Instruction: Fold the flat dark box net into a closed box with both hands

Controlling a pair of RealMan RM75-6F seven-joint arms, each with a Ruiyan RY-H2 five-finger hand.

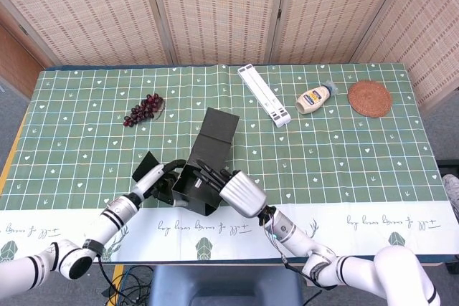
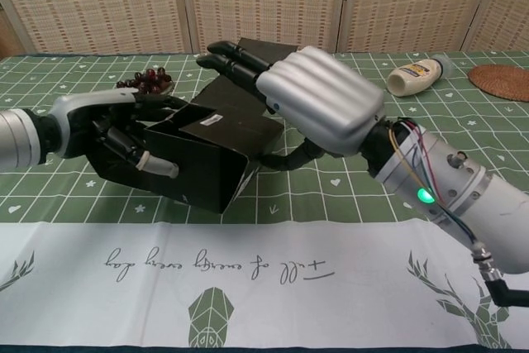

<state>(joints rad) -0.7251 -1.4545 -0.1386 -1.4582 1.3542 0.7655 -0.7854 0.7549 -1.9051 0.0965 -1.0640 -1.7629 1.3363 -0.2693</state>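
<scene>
**Near the white runner: a half-folded dark box held by both hands**

Just beyond the white printed runner (image 1: 358, 220) at the table's near edge, the dark box net (image 1: 204, 170) is seen partly formed. Its body is raised into an open-topped shell, with a long flap (image 1: 219, 130) stretching away from the runner toward the white rack (image 1: 265, 94).

The left hand (image 2: 124, 134) is wrapped around the shell's left wall, fingers closed on the card. The right hand (image 2: 310, 101) is laid over the top of the shell, fingers extended across the panel and thumb tucked beneath, so the box is pinched there.

The step in hand is judged to be squaring the walls. Next, the long flap would need to be brought over and tucked while the shell is steadied.

Grapes (image 1: 142, 109) lie farther back.
</scene>
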